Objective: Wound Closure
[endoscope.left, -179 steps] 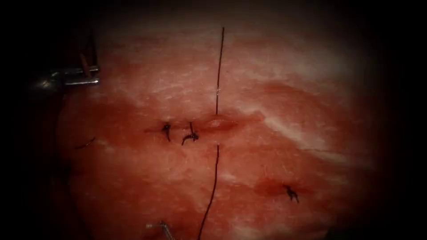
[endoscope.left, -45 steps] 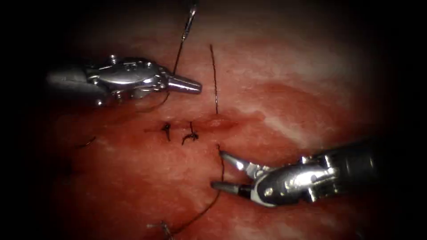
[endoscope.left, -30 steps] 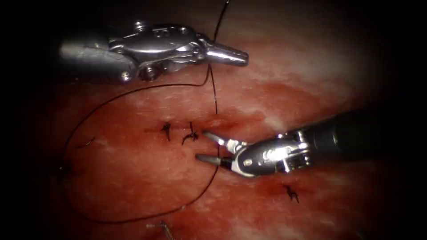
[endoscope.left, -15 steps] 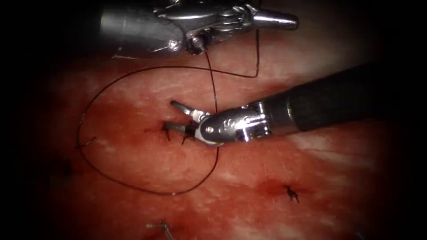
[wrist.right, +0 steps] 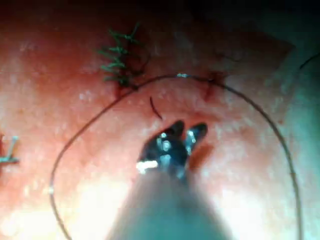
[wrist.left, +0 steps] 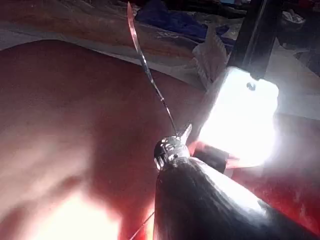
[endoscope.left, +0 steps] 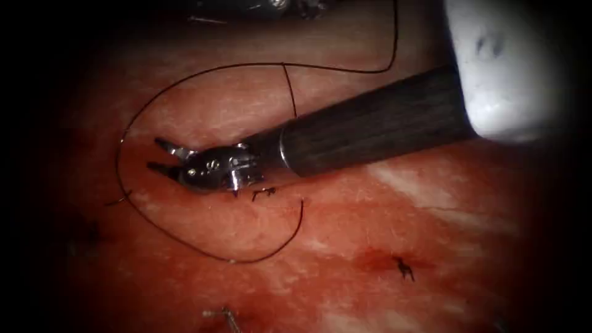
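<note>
My right tool reaches in from the right, across the cut, and hovers over the tissue at the cut's left end. Its jaws are open and hold nothing, as the right wrist view confirms. Dark thread lies in a wide loop around them and leaves the tissue just below the cut. Part of my left tool sits at the top edge. In the left wrist view its jaws are shut on one end of the curved needle, which is clear of the tissue.
A tied knot sits on the cut beside the right tool's wrist, and another lies lower right. A short cut end of thread lies at the left. A small green stitch lies at the bottom edge.
The right tool has slid left across the cut with its jaws open. The left tool has risen to the top edge, drawing the thread up and right and shifting the loop.
</note>
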Controlling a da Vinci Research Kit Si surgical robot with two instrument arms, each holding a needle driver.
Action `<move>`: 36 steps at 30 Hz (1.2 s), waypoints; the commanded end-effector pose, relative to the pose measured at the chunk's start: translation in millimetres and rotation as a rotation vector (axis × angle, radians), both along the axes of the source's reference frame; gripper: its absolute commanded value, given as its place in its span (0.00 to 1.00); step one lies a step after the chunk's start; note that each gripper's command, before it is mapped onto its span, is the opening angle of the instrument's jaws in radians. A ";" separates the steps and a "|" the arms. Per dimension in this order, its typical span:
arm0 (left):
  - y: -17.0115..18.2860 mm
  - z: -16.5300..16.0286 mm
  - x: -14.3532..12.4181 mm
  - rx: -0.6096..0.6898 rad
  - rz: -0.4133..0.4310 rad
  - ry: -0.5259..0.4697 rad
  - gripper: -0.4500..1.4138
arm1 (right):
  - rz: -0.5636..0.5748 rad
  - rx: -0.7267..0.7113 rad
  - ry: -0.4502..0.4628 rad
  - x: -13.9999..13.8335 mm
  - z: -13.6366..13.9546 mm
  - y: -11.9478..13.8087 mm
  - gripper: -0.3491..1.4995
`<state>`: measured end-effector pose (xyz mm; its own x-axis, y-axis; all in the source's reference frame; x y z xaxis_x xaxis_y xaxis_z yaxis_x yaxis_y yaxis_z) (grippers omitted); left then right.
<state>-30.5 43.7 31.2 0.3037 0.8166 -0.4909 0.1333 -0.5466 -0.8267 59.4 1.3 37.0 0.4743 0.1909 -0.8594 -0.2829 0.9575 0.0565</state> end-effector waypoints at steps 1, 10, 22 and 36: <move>0.8 0.3 -0.5 0.002 -0.009 -0.005 0.00 | -0.016 -0.011 0.018 3.2 0.8 -0.3 0.26; 3.3 2.1 0.9 0.004 -0.080 -0.014 0.00 | 0.001 -0.012 0.178 6.6 0.9 -2.1 0.17; 6.8 6.8 4.3 0.004 -0.192 -0.022 0.00 | 0.012 0.067 0.423 7.3 -1.9 -3.8 0.11; 8.1 12.3 8.5 -0.049 -0.261 0.020 0.00 | 0.064 0.128 0.666 5.8 -7.2 -4.2 0.01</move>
